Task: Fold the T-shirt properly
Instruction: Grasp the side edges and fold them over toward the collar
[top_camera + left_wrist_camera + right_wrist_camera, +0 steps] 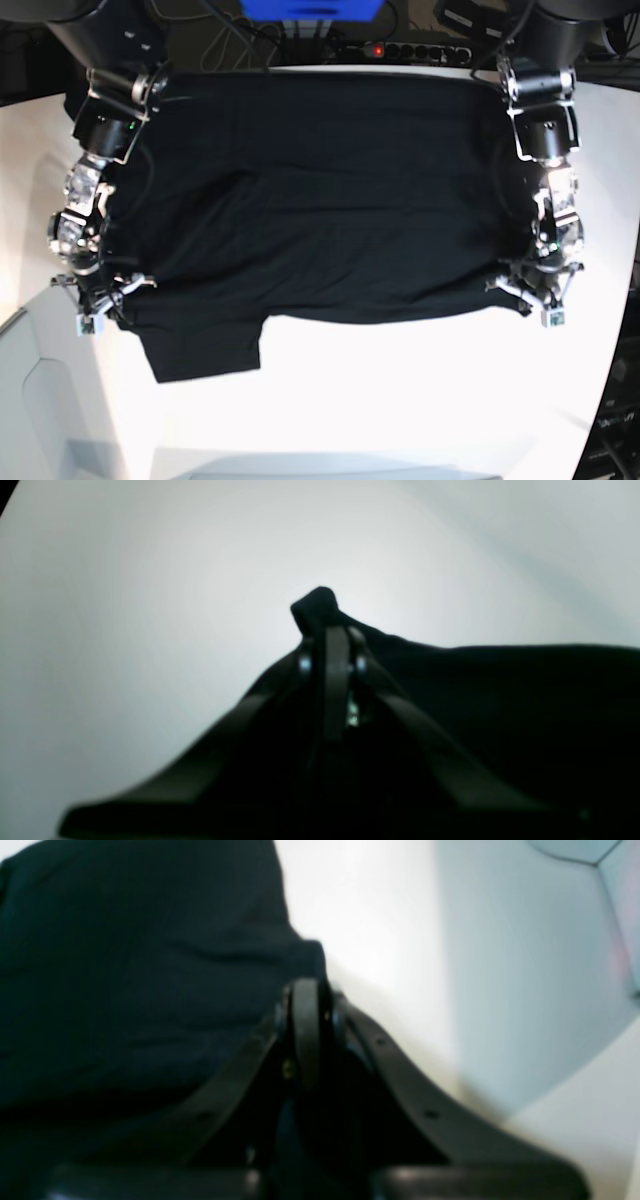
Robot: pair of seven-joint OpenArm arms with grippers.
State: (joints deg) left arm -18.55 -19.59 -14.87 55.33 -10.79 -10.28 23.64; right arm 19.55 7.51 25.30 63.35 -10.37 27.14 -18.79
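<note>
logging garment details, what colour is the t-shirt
Plain black T-shirt, clearest in the base view.

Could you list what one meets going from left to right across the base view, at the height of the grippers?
Bare white table → right gripper → black T-shirt → left gripper → bare white table again.
</note>
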